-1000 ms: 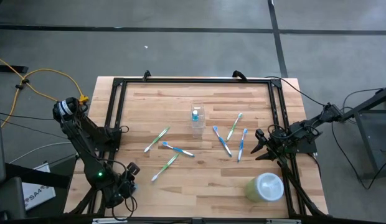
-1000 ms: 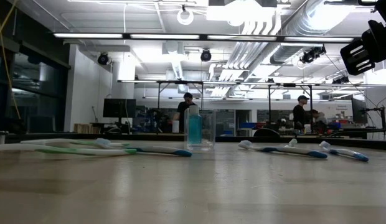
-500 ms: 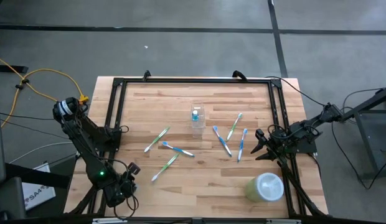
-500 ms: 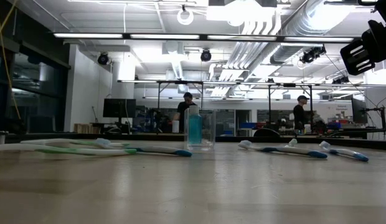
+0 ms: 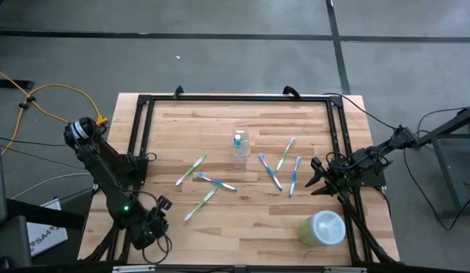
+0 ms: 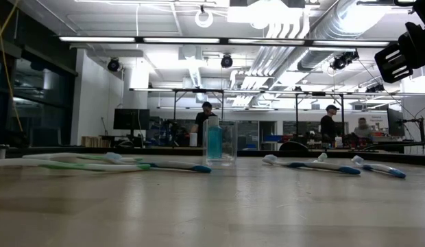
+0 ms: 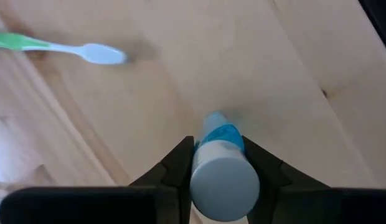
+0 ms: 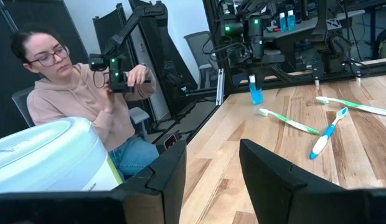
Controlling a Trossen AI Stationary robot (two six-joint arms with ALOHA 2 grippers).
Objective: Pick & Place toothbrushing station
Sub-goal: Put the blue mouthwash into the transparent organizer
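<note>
- The left gripper (image 7: 218,165) sits low at the near left corner of the tabletop (image 5: 242,220). Its fingers are closed on a small white-and-blue tube (image 7: 221,163), cap toward the wrist camera, apparently so the tube can be carried to the cup.
- The tube's lower end is at or just above the wood; I cannot tell if it touches.
- The clear plastic cup (image 5: 239,144) stands upright near the middle of the tabletop, with something blue inside it, likely another tube.
- Six thin toothbrushes lie flat around the cup: three to its left, including a green one (image 5: 200,205) nearest the left gripper, and three blue and green ones (image 5: 285,168) to its right.
- The right gripper (image 5: 318,176) waits at the right edge just beside those brushes, fingers parted and empty.
- A pale green round container (image 5: 324,228) stands in the near right corner, no part of the set.
</note>
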